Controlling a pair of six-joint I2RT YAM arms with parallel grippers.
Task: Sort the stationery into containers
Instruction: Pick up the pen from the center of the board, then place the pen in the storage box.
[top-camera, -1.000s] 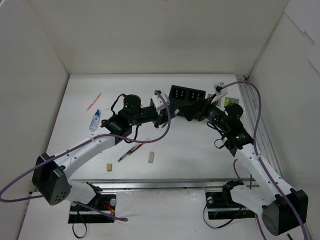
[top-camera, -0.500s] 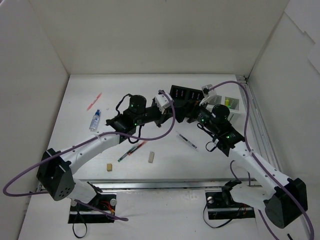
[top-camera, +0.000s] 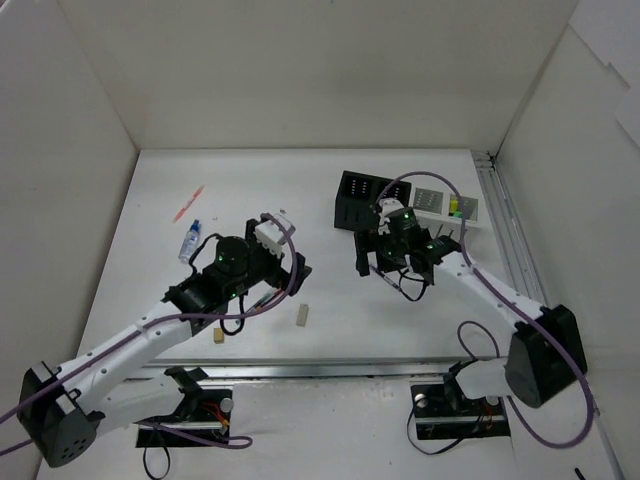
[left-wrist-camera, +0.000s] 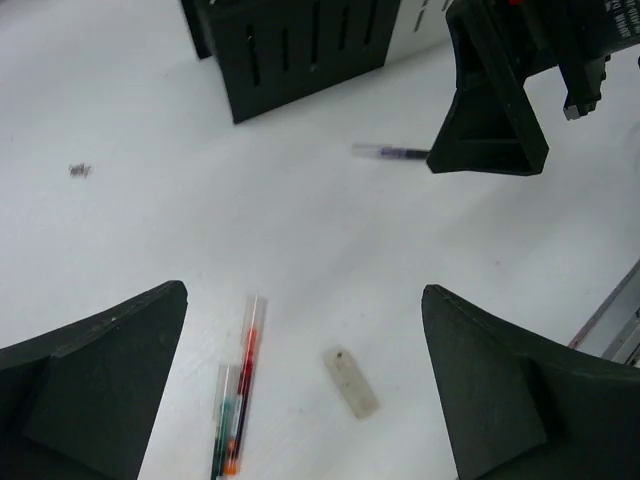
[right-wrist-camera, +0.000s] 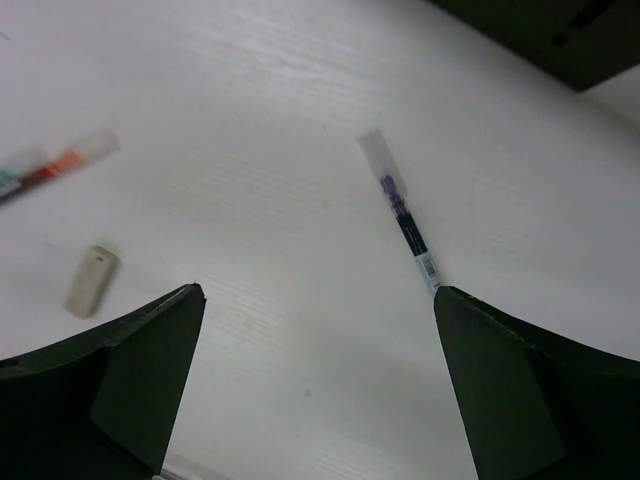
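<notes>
- Left gripper (left-wrist-camera: 303, 300): jaws wide apart and holding nothing, hovering over two clear-barrelled pens with red and green cores (left-wrist-camera: 243, 385).
- A pale flat eraser (left-wrist-camera: 350, 382) lies just beside those pens on the white table (top-camera: 250, 180).
- Right gripper (right-wrist-camera: 318, 293): also spread open and empty, above a thin clear pen with a purple core (right-wrist-camera: 400, 212) that lies flat near the black box.
- Containers: a black dotted-hole box (top-camera: 372, 190) and a white slotted box (top-camera: 428, 198) stand side by side at the far right.
- Done so far: yellow and green bits show inside the white box, probably highlighters.
- Left to sort: the three pens, the flat eraser, a beige eraser block (top-camera: 217, 335), a small clear blue-capped bottle (top-camera: 189, 241) and a pink pen (top-camera: 187, 203).
- Judgement: early on, most of the work remains.
</notes>
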